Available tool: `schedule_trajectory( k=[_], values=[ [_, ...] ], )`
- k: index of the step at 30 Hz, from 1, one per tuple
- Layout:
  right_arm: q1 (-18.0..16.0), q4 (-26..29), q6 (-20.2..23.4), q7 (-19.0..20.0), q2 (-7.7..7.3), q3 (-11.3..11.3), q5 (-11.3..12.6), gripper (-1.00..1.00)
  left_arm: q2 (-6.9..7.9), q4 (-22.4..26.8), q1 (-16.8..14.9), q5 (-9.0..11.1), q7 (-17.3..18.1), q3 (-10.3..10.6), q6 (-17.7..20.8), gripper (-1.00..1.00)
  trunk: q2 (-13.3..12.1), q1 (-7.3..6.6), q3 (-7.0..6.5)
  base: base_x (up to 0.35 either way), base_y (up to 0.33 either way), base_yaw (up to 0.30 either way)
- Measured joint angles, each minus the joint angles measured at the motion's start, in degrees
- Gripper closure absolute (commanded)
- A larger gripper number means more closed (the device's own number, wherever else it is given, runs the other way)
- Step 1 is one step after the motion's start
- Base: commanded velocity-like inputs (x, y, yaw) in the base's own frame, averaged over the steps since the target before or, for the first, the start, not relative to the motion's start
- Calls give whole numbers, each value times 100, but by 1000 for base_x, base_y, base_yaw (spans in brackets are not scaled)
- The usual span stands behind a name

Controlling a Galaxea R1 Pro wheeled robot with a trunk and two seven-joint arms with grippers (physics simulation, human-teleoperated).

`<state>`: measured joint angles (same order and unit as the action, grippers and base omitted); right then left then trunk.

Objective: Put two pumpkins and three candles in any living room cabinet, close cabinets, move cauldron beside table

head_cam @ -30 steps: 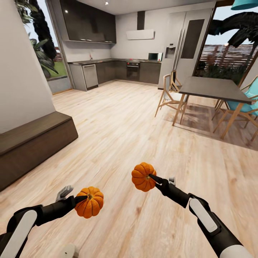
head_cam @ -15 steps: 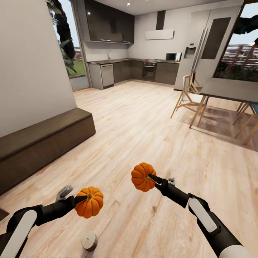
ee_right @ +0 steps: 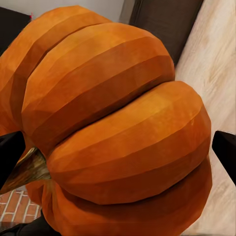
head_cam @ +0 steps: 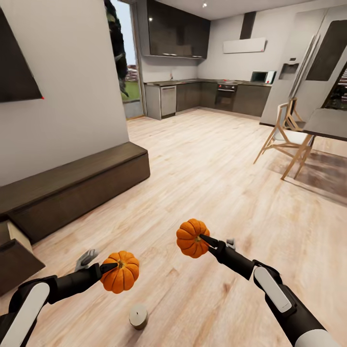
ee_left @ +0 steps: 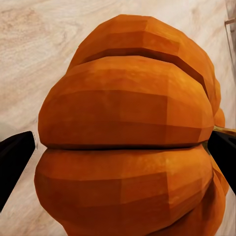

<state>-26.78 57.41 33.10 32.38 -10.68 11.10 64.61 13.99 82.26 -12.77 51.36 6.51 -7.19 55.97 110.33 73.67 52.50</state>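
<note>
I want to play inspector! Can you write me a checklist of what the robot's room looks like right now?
Surface: light wooden plank floor, bare in the middle.
Job's things: two bright-orange ribbed pumpkins, one in each end effector; short grey-beige cylinder candle standing on the floor; long low dark-brown wooden cabinet along the wall.
Clutter: nothing seen.
End effectors: left end effector shut on its pumpkin; right end effector shut on its pumpkin.
Cables: nothing seen.
Surroundings: grey kitchen cupboards, wooden chair beside a dark dining table.
</note>
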Motion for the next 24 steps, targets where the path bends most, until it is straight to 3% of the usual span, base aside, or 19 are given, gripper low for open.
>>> schedule_trajectory(
  k=[24],
  values=[
    [1, 1, -2, -22, 0, 1, -11, 100, 0, 1, -1, -4, 0, 5, 2, 100, 0, 0, 0, 0, 260, 282]
  ],
)
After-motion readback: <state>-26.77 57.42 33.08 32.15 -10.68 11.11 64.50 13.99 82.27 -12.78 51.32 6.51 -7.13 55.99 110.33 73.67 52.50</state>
